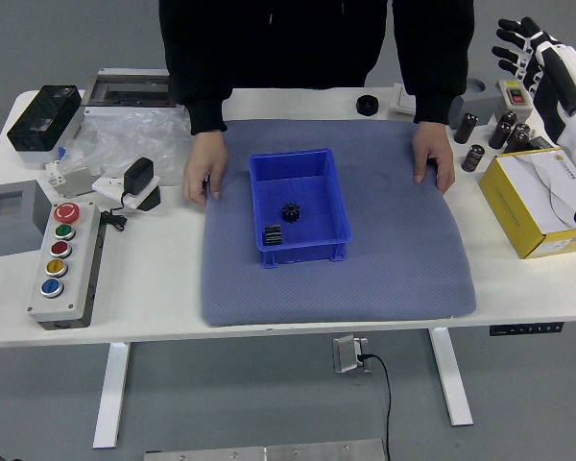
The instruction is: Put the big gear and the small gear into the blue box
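Observation:
My right hand is raised at the upper right, beyond the yellow box, its fingers spread and holding nothing. The blue box rests on the grey-blue mat with two black gears inside. One gear lies near the middle of its floor; the other, thicker-looking gear is in its near left corner. At the lower left edge only a dark tip shows, too little to identify as my left hand.
A person at the far side has both hands on the mat's side edges. Left stand a button panel, grey block and bagged items. Right are the yellow box, several dark cylinders and a black disc.

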Action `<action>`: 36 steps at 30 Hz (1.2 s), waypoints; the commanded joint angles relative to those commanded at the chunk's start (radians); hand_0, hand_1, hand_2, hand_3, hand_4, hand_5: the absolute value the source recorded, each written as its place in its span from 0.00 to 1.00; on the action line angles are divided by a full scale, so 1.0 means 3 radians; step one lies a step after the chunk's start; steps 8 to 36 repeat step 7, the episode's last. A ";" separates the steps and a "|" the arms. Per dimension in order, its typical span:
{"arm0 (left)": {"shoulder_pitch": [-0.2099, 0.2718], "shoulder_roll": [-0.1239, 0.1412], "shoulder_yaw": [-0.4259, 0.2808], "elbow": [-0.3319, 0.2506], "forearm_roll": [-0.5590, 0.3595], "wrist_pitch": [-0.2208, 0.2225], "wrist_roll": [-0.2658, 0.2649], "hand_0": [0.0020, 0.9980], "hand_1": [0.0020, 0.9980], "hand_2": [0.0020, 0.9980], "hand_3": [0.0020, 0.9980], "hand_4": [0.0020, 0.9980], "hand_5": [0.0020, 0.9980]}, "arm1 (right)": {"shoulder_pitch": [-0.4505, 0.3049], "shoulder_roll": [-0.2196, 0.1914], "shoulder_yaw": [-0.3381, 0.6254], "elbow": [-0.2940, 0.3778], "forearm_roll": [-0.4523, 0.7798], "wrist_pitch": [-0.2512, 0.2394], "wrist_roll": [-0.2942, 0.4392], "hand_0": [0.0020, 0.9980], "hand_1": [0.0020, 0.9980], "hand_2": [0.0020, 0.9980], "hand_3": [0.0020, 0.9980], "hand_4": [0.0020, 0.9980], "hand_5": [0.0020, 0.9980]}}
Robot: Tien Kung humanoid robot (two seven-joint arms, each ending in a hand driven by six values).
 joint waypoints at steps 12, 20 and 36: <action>-0.0029 -0.0002 -0.0006 0.0000 0.0057 -0.0022 0.0005 0.79 0.77 0.76 0.71 0.60 0.26 | 0.0008 0.0029 0.0005 0.0018 0.0011 -0.0017 0.0019 0.94 0.85 0.89 0.84 0.67 0.91; -0.0029 -0.0002 -0.0006 0.0000 0.0057 -0.0022 0.0005 0.79 0.77 0.76 0.71 0.60 0.26 | 0.0008 0.0029 0.0005 0.0018 0.0011 -0.0017 0.0019 0.94 0.85 0.89 0.84 0.67 0.91; -0.0029 -0.0002 -0.0006 0.0000 0.0057 -0.0022 0.0005 0.79 0.77 0.76 0.71 0.60 0.26 | 0.0008 0.0029 0.0005 0.0018 0.0011 -0.0017 0.0019 0.94 0.85 0.89 0.84 0.67 0.91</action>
